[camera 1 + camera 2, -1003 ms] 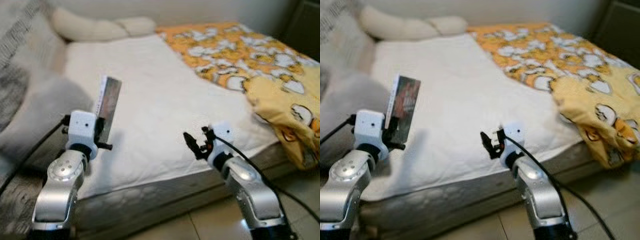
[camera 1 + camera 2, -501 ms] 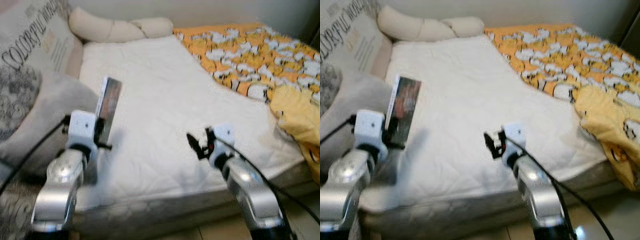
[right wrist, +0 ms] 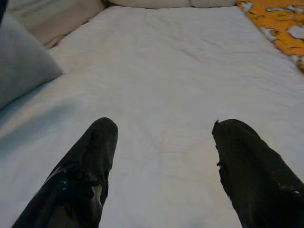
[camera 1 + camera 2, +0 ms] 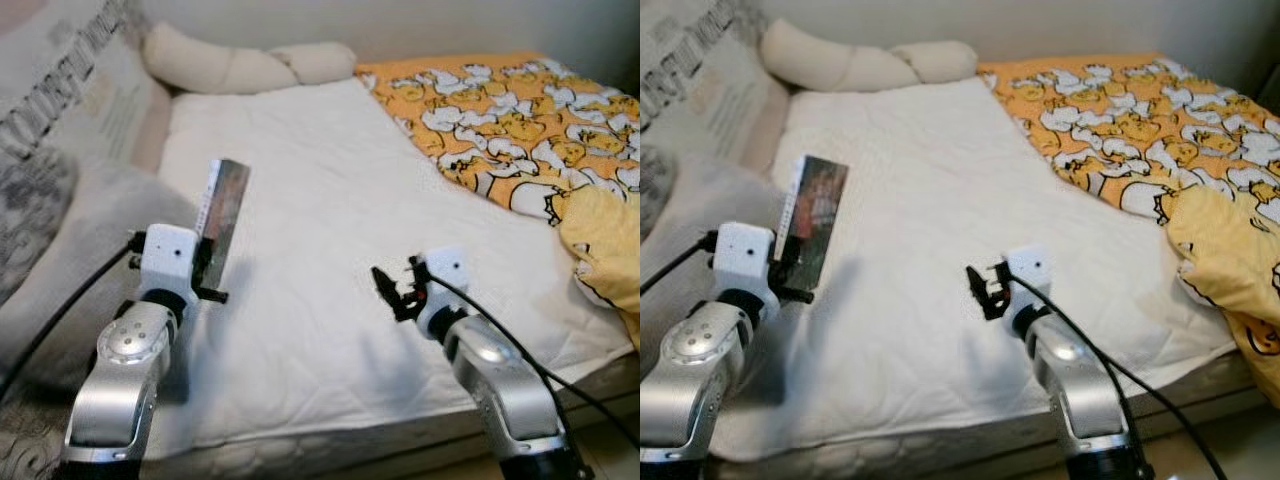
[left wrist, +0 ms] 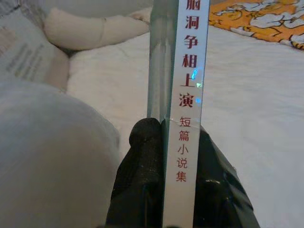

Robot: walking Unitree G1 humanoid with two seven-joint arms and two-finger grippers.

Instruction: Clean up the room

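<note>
My left gripper (image 4: pixel 203 268) is shut on a thin book (image 4: pixel 221 213) that stands upright over the left side of the bed. Its white spine (image 5: pixel 187 95) carries red Chinese characters, and both black fingers (image 5: pixel 142 161) clamp the lower end. The cover (image 4: pixel 818 218) is dark with a picture on it. My right gripper (image 4: pixel 388 290) hovers open above the white sheet (image 4: pixel 320 190) near the bed's front edge, nothing between its fingers (image 3: pixel 90 161).
A grey pillow (image 4: pixel 85 250) and a printed cushion (image 4: pixel 70 95) lie at the left. A cream twisted bolster (image 4: pixel 240 65) runs along the headboard. An orange duck-pattern blanket (image 4: pixel 510 120) covers the right side, with a yellow fold (image 4: pixel 605 240) at the right edge.
The camera has moved closer and shifted, so the bed sits lower and more to the right in view. Both arms keep their poses, and the book stays held upright.
</note>
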